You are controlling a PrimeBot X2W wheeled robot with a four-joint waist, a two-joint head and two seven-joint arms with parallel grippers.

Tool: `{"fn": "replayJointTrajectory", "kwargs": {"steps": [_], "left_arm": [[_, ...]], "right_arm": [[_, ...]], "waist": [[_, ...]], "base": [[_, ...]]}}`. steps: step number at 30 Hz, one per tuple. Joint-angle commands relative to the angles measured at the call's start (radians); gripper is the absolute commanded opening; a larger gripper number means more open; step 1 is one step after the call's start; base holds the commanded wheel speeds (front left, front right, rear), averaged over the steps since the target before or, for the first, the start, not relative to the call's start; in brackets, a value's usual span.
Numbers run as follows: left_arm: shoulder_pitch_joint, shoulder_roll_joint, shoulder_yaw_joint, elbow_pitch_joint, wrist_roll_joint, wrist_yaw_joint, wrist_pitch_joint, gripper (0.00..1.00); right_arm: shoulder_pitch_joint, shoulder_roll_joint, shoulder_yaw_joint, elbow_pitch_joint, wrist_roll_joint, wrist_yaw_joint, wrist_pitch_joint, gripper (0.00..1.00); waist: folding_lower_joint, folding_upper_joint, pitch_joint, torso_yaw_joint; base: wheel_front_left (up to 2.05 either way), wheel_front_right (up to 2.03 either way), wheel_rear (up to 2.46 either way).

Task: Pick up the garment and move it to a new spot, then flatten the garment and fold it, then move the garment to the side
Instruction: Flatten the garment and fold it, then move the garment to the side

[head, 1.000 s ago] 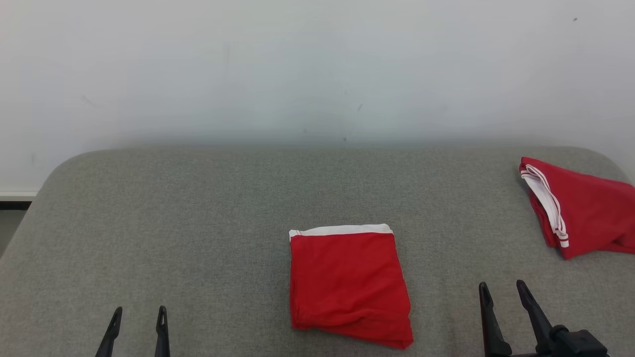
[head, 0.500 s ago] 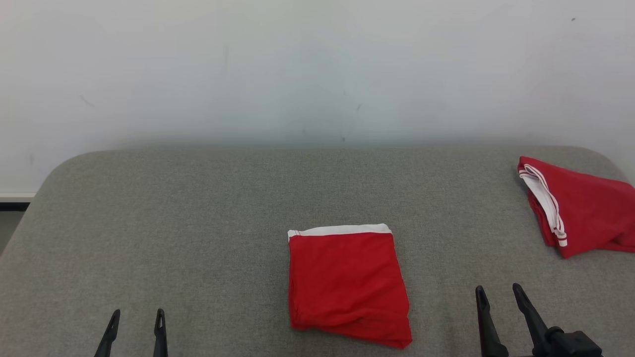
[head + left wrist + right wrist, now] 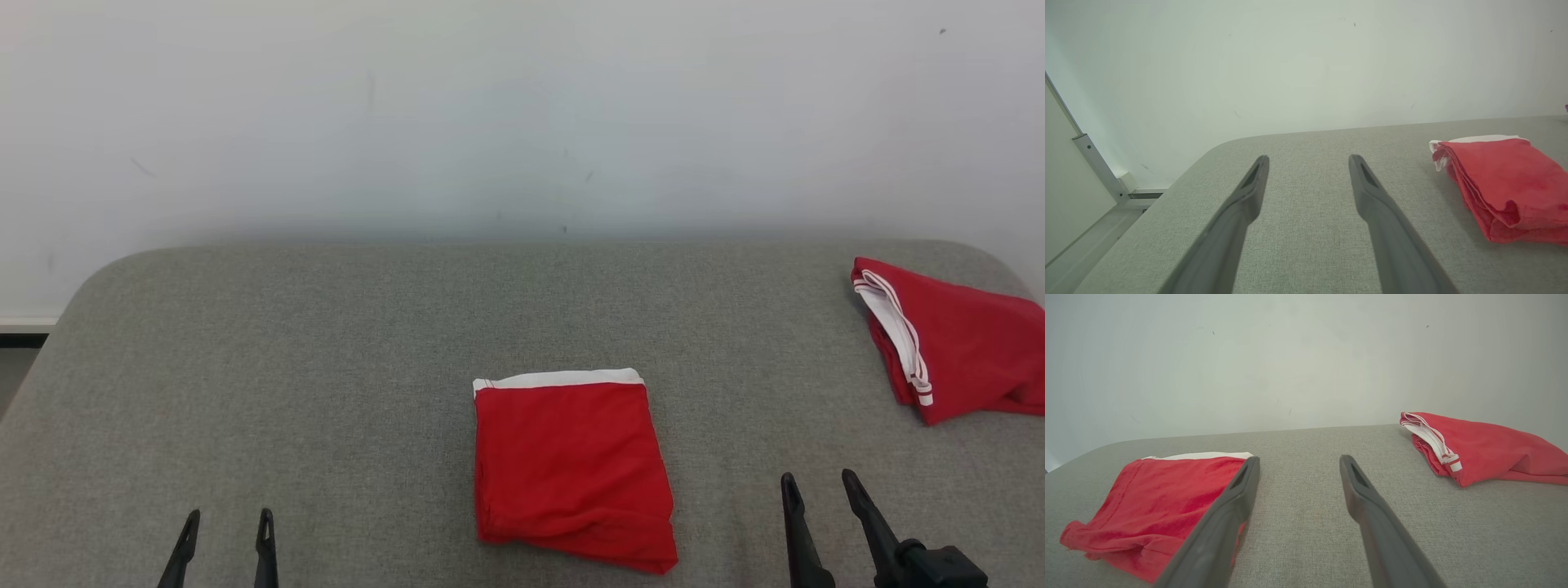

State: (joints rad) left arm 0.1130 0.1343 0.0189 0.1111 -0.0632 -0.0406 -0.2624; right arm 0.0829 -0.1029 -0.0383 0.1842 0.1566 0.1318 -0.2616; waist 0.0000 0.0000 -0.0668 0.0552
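The folded red garment (image 3: 571, 469) lies mid-worktop (image 3: 326, 367), between the two grippers and touching neither. The left gripper (image 3: 229, 516) and right gripper (image 3: 818, 477) both stand with fingers apart, empty. A second garment (image 3: 955, 343) lies far right.

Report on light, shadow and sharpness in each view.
Head view: soft even light, no glare; the folded garment is sharp, with barely any shadow. Left wrist view: the left gripper is crisp at the tips and looks softer toward the lens. Right wrist view: the crumpled garment throws a faint shadow on the grey surface, whose far edge bows slightly.
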Motion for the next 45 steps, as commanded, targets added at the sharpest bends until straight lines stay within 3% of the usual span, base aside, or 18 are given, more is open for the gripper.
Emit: {"fn": "replayJointTrajectory", "kwargs": {"steps": [1, 21, 29, 36, 45], "left_arm": [[0.006, 0.005, 0.000, 0.001, -0.011, 0.005, -0.003, 1.00], [-0.006, 0.013, -0.015, 0.006, -0.020, 0.011, -0.003, 1.00], [-0.024, 0.008, -0.034, 0.011, -0.023, 0.007, -0.003, 1.00], [-0.051, 0.001, -0.056, 0.016, -0.022, 0.001, -0.003, 1.00], [-0.099, -0.006, -0.074, 0.037, -0.032, -0.008, -0.003, 1.00]], "right_arm": [[-0.001, 0.004, 0.002, 0.001, -0.007, -0.003, -0.004, 1.00], [0.002, 0.007, 0.006, 0.010, -0.013, -0.003, 0.000, 1.00], [-0.073, -0.010, 0.072, 0.032, -0.019, -0.003, 0.035, 1.00], [-0.233, -0.018, 0.105, 0.167, -0.005, -0.003, 0.092, 1.00], [-0.403, -0.036, 0.101, 0.483, -0.003, -0.003, 0.110, 1.00]], "waist": [[0.0000, 0.0000, 0.000, -0.001], [0.0000, 0.0000, 0.002, 0.005], [0.0000, 0.0000, 0.006, 0.036], [0.0000, 0.0000, 0.028, 0.086], [0.0000, 0.0000, 0.089, 0.153]], "base": [[0.00, 0.00, 0.00], [0.00, 0.00, 0.00], [0.00, 0.00, 0.00], [0.00, 0.00, 0.00], [0.00, 0.00, 0.00]]}}
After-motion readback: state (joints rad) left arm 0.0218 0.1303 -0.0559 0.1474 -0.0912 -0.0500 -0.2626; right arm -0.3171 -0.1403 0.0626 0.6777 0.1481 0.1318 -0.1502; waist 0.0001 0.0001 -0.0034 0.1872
